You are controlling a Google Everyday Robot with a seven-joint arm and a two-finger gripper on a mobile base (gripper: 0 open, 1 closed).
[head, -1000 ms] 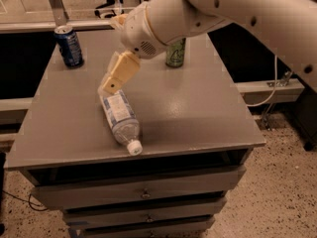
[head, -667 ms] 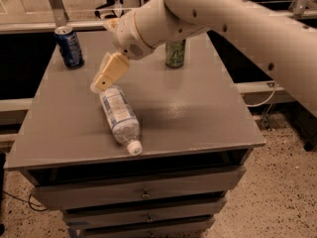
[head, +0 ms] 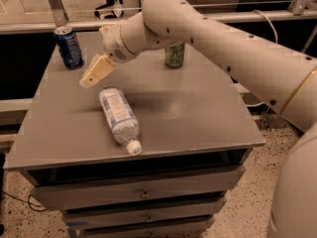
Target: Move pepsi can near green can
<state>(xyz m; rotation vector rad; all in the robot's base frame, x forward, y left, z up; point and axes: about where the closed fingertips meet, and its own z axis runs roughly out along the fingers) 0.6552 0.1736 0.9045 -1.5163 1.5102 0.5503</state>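
Reaching seems the step: the tool (head: 94, 73) hangs near the pepsi can (head: 69, 46), on the table's (head: 198, 113) back left corner. Wide or narrow? Cannot tell. Next it must grab the can.

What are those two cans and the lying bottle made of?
The pepsi can: likely aluminium, glossy print, silvery rim. The green can: probably the same, top hidden. The bottle: clear plastic, white cap. The gripper hangs above the table between pepsi can and bottle.
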